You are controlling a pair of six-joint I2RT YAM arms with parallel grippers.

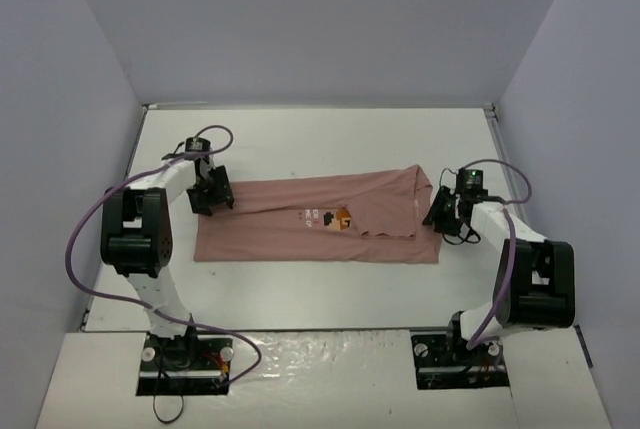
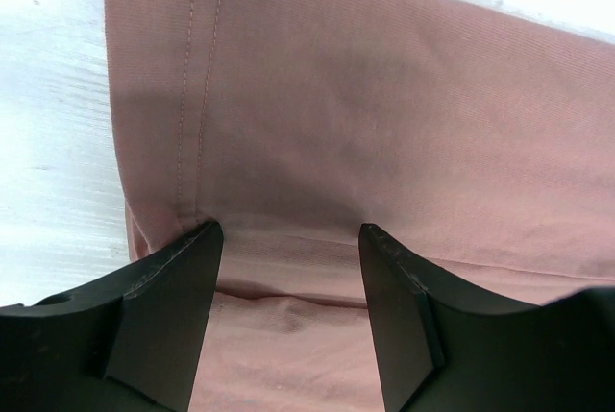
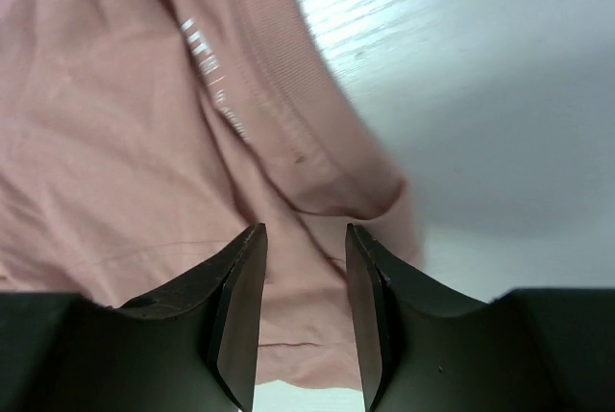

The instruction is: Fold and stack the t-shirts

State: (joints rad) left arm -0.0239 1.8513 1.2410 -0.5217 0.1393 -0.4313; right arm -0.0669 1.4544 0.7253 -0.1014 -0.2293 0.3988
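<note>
The dusty-pink t-shirt (image 1: 290, 234) lies on the white table as a long band folded lengthwise, its small print (image 1: 335, 217) facing up near the middle. My left gripper (image 1: 212, 192) is at the band's left end. In the left wrist view it (image 2: 288, 230) stands open over a folded edge next to the stitched hem (image 2: 197, 76), with the shirt (image 2: 365, 95) flat beneath. At the right end my right gripper (image 1: 446, 215) also stands open (image 3: 305, 230), its fingers straddling the shirt (image 3: 96, 143) just below the ribbed collar (image 3: 279, 114).
Grey walls (image 1: 320, 19) close in the white table (image 1: 320, 139) at the back and both sides. Purple cables (image 1: 85, 219) loop beside each arm. The arm bases (image 1: 185, 354) stand at the near edge.
</note>
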